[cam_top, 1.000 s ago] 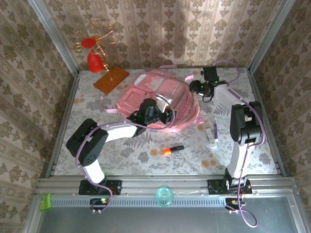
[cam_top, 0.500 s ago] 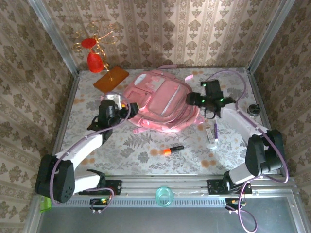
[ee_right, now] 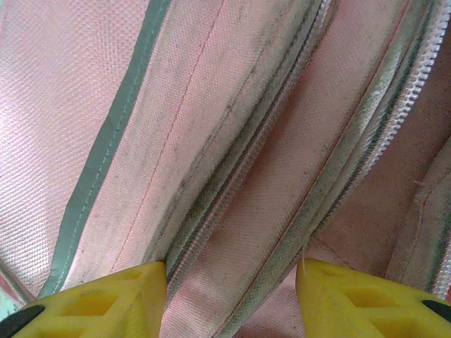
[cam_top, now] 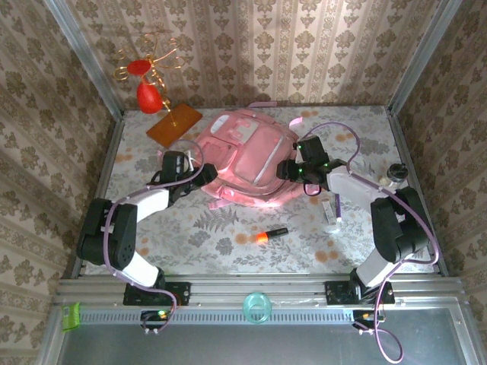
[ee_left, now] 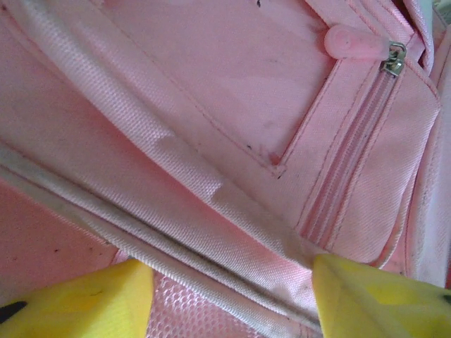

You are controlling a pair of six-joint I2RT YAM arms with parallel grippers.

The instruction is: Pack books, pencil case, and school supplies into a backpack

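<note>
Backpack (cam_top: 251,161): soft pink; front pockets zipped

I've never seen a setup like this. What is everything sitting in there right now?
backpack: one, pink, lying mid-table towards the back.
marker: one, half orange and half black, on the table in front of the backpack.
stick: one, slim, clear-whitish, on the table to the right of the backpack.
board: one, orange-brown, back left corner.
wire stand: one, gold with red pieces, standing on the board.
round object: one, teal, on the near rail; I cannot tell what it is.
table: one, pale floral pattern.
left gripper: one, yellow fingers, open, at the backpack's left side.
right gripper: one, yellow fingers, open, at the backpack's right side.
</note>
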